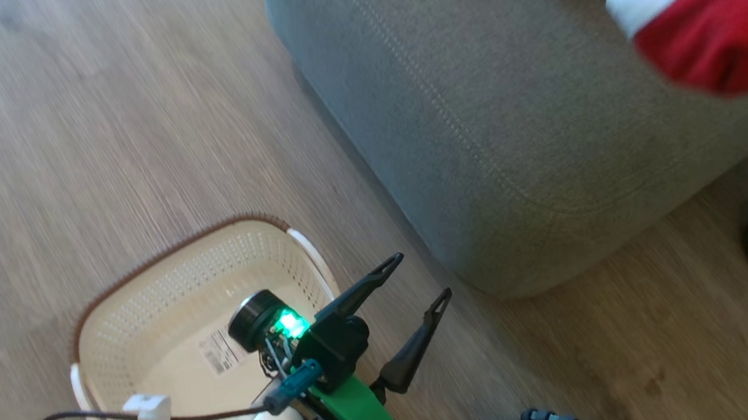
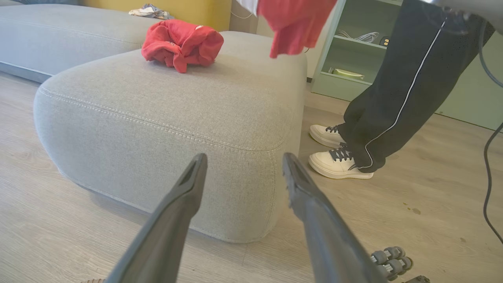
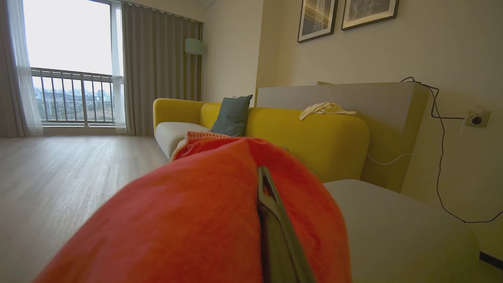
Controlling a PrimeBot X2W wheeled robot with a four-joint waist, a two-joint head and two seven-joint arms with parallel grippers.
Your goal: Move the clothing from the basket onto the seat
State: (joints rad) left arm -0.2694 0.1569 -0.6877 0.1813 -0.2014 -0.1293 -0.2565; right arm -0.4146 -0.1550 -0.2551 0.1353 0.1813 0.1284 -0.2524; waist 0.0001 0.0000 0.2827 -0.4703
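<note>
Garment pinched in right gripper — hanging above seat, drop straight down. Left gripper splayed, idle by empty basket.

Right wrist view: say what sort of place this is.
Most likely a home living room: a yellow sofa with a cushion, framed pictures on the wall, and a curtained balcony window.

Red clothing over right tool
</note>
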